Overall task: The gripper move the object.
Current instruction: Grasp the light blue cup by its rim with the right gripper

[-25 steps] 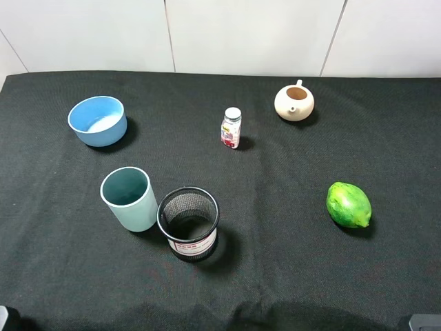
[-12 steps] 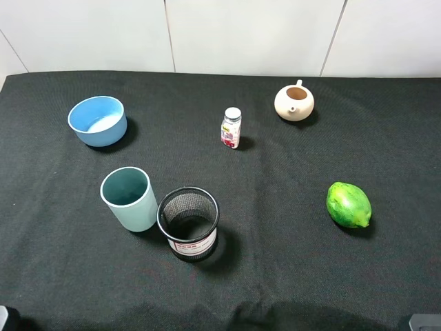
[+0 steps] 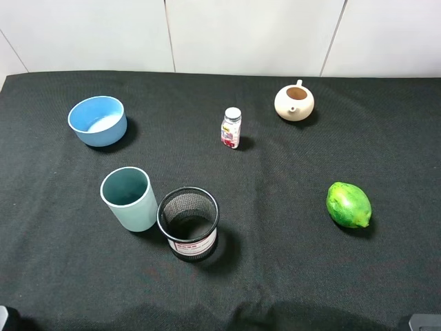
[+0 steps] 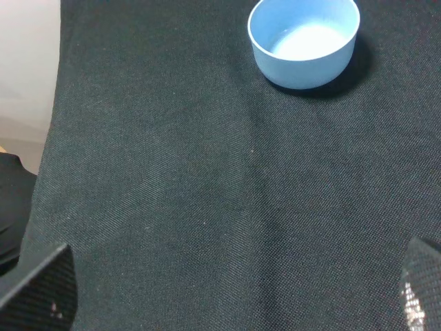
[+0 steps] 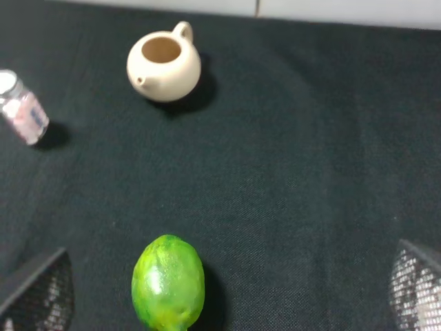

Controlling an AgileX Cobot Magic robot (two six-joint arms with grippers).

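The tall pale teal-blue cup (image 3: 129, 198) stands upright on the black cloth at the left front, close beside the black mesh holder (image 3: 188, 223). It shows in neither wrist view. My left gripper (image 4: 234, 286) is open and empty, its mesh-patterned fingers (image 4: 43, 289) wide apart above bare cloth, well short of the blue bowl (image 4: 304, 41). My right gripper (image 5: 227, 289) is open and empty, high above the cloth, with the green fruit (image 5: 168, 283) well away from its fingers (image 5: 415, 284). In the high view only small bits of the arms show at the bottom corners.
The wide low blue bowl (image 3: 98, 121) sits at the back left. A small bottle (image 3: 231, 127) stands at the back middle and a cream teapot (image 3: 294, 102) at the back right. The green fruit (image 3: 349, 205) lies on the right. The cloth's left edge (image 4: 56, 103) is near.
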